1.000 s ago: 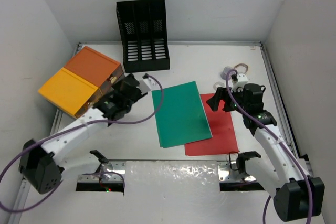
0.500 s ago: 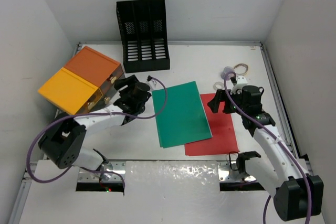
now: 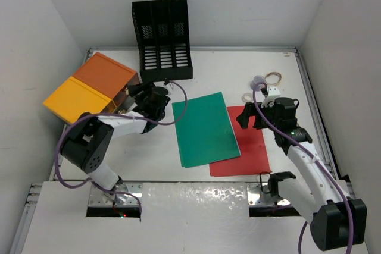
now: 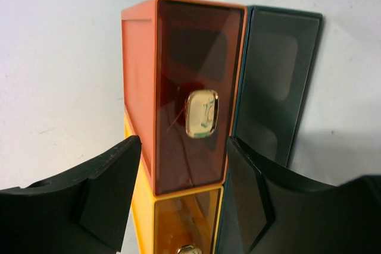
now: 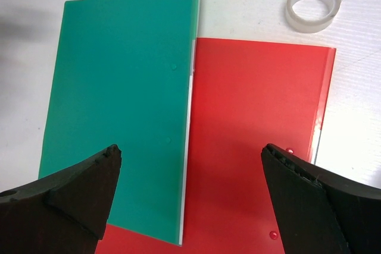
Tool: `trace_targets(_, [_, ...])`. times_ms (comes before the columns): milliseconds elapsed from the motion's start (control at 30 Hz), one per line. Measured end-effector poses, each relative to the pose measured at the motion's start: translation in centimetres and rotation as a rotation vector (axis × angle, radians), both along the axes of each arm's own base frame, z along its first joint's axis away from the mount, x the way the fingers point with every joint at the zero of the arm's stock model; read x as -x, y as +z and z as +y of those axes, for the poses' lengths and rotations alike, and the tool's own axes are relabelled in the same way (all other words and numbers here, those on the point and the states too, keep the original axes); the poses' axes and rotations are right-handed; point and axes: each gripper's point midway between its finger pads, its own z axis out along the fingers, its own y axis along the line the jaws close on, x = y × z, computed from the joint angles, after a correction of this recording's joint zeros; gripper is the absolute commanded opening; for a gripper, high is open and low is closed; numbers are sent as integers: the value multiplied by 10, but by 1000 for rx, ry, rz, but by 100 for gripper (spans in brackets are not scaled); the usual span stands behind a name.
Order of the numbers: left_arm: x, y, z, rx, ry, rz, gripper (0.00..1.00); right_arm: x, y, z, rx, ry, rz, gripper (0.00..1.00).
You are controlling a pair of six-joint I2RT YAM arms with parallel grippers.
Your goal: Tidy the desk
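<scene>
Since the earlier frame the left arm has folded in, and the left end effector [image 4: 181, 144] now sits closer to the drawer box [image 3: 89, 90]. The white bench [image 3: 238, 63] spreads under both end effectors. The left fingers [image 4: 113, 171] stand partly apart and hold nothing, with the orange drawer [image 4: 199, 99] just ahead between them. The right end effector [image 5: 190, 150] is spread wide and empty. Below it the green folder [image 5: 119, 105] overlaps the red folder [image 5: 250, 135], and a tape roll [image 5: 312, 7] lies beyond.
</scene>
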Motion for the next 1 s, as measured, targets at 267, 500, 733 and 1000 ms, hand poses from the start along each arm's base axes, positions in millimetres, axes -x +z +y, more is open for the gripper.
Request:
trace_targets(267, [-12, -16, 4, -40, 23, 35, 56, 1, -2, -2, 17, 4, 0, 99])
trace_targets(500, [-19, -11, 13, -31, 56, 17, 54, 1, -4, -3, 27, 7, 1, 99])
trace_targets(733, [-20, -17, 21, -35, 77, 28, 53, 1, -7, -3, 29, 7, 15, 99])
trace_targets(1000, [-22, -20, 23, -35, 80, 33, 42, 1, -7, -3, 28, 8, 15, 99])
